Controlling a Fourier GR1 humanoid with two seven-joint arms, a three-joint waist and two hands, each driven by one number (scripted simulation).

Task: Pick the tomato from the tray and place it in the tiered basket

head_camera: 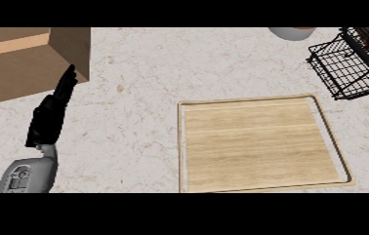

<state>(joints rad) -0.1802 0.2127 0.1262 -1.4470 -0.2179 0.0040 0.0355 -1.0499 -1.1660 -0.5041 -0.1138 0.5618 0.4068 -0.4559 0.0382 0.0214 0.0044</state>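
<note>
A light wooden tray (pixel 189 146) lies on the marble counter at centre right; nothing lies on it and no tomato shows anywhere. The black wire tiered basket (pixel 340 68) stands at the right edge, partly cut off by the frame. My left hand (pixel 52 109) shows at the left, open, fingers straight and pointing away toward the far left, holding nothing. My right hand does not show.
A brown wooden box or cabinet block (pixel 39 53) occupies the far left corner, just beyond my left fingertips. A pale rounded vessel (pixel 292 32) peeks in at the top edge, left of the basket.
</note>
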